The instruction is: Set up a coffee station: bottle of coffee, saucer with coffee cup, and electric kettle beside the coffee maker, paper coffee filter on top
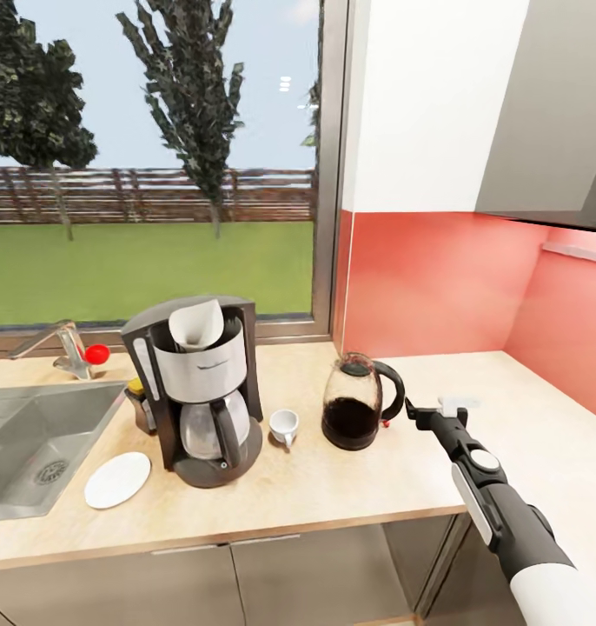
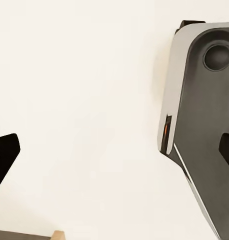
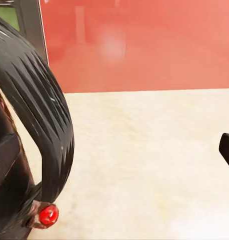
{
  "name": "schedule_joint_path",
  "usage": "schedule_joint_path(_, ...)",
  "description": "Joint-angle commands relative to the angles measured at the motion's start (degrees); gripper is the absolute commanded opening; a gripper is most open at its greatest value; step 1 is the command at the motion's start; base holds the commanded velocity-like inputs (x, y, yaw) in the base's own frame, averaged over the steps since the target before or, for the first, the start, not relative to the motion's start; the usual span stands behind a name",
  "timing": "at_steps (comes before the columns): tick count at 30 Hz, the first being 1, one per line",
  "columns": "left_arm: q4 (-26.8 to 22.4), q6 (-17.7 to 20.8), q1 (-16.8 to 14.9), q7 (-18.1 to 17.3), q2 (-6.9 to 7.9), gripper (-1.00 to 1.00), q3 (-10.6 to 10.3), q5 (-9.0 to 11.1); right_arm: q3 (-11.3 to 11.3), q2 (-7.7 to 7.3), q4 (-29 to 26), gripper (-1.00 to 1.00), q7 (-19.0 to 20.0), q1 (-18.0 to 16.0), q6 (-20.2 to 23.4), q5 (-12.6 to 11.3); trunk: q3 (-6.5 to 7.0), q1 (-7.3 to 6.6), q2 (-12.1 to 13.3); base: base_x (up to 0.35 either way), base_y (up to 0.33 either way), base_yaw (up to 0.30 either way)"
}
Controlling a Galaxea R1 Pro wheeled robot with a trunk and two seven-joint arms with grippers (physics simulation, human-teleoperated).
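The right gripper point(image 1: 413, 409) is seen spread wide just beside the electric kettle's point(image 1: 357, 410) black handle, clasping nothing. The kettle is set on the tabletop point(image 1: 333, 496) right of the coffee maker point(image 1: 202, 391), whose top carries a paper filter point(image 1: 198, 323). Between them stands the coffee cup point(image 1: 284, 426); the saucer point(image 1: 117, 479) lies near the sink point(image 1: 37, 443). The left gripper is spread too.
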Motion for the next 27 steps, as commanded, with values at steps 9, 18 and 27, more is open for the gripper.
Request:
schedule_joint_path(9, 0.1, -0.2, -0.1, -0.1, 0.00, 1.00, -0.2, 0.5, 0.1, 0.22, 0.3, 1.00, 0.1, 0.0, 0.3, -0.5, -0.13, 0.04, -0.1, 0.007, 0.001, 0.000)
schedule_joint_path(18, 0.1, -0.2, -0.1, 0.0, -0.07, 1.00, -0.2, 0.5, 0.1, 0.19, 1.7, 1.00, 0.2, 0.0, 0.3, -0.6, -0.13, 0.04, -0.1, 0.026, 0.001, 0.000)
schedule_joint_path(27, 0.1, -0.1, -0.1, 0.0, -0.03, 1.00, -0.1, 0.5, 0.0, 0.02, 1.9, 1.00, 0.0, 0.0, 0.3, -0.5, -0.13, 0.04, -0.1, 0.065, 0.013, 0.000)
